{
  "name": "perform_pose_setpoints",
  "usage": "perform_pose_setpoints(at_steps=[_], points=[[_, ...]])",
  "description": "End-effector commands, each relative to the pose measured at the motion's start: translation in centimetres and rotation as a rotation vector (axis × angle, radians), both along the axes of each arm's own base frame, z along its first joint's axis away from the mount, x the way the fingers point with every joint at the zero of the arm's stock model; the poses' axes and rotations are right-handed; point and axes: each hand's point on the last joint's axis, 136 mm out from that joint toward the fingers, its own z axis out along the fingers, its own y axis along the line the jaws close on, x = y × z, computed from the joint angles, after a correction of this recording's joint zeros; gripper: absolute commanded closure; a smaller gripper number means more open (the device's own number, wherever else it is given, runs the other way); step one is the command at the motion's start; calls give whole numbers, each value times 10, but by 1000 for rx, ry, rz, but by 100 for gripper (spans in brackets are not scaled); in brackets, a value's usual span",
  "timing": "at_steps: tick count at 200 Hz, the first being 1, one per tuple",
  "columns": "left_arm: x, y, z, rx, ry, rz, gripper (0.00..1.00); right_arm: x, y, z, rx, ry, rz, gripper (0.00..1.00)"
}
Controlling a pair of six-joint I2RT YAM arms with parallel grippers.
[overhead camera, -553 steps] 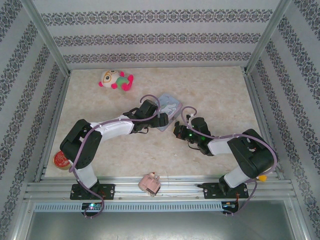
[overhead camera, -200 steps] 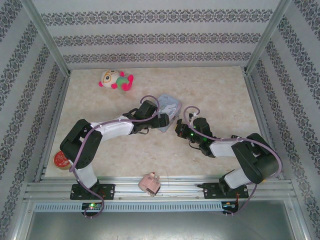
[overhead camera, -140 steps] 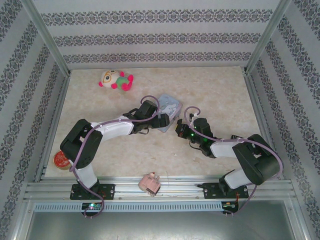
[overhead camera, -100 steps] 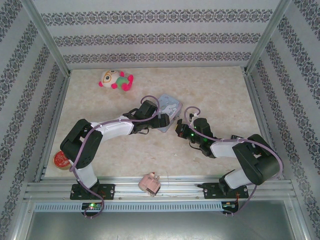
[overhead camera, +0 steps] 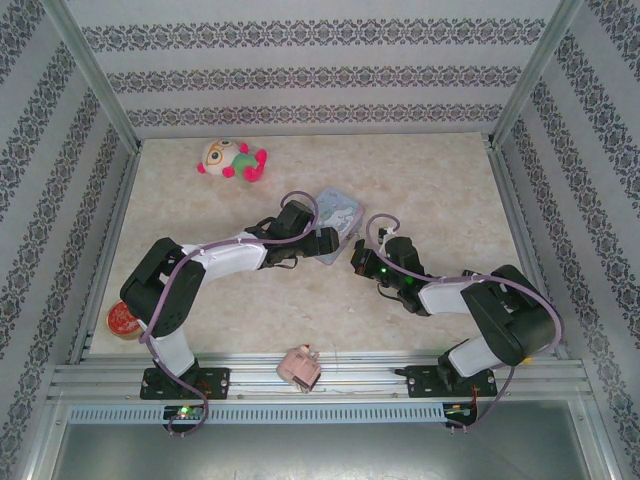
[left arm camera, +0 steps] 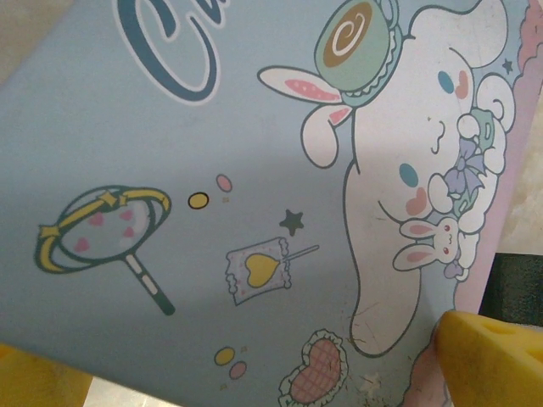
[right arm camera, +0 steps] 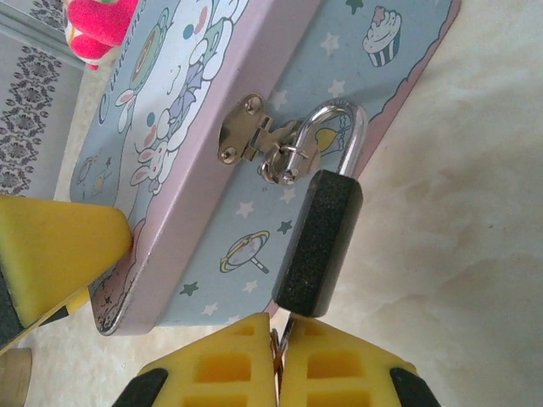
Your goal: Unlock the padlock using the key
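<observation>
A pale blue cartoon tin [overhead camera: 342,208] lies mid-table. From the tin's hasp [right arm camera: 254,140] hangs the padlock [right arm camera: 318,242], black-bodied with a silver shackle, resting against the tin's side. My right gripper [right arm camera: 278,348] is shut on the key [right arm camera: 285,332]. The key's thin blade pokes out between the yellow fingers and meets the padlock's bottom end. My left gripper [left arm camera: 254,365] stands wide open astride the tin's lid [left arm camera: 254,170]. One of its yellow fingers [right arm camera: 59,246] touches the tin's pink rim. In the top view the left gripper [overhead camera: 325,243] and right gripper [overhead camera: 355,258] sit close together at the tin's near edge.
A plush toy [overhead camera: 232,160] lies at the back left. A red round tin [overhead camera: 122,320] sits by the left arm's elbow. A pink blocky object [overhead camera: 299,367] rests on the front metal rail. Patterned walls enclose the table on three sides.
The right gripper has barely moved, but its elbow has swung outward. The left arm has stayed still over the tin.
</observation>
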Motion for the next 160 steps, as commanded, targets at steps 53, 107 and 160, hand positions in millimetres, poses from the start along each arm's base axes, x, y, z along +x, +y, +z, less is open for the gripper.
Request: perform_pose_setpoints(at_steps=[53,107,160], points=[[-20,14,-33,55,104,-10,1,16,2,17,29,-82,-41,100],[-20,15,-35,54,109,-5,1,21,8,18,56,-89,-46,100],[-20,16,-35,53,108,-2,1,22,10,16,64,-86,-43,100]])
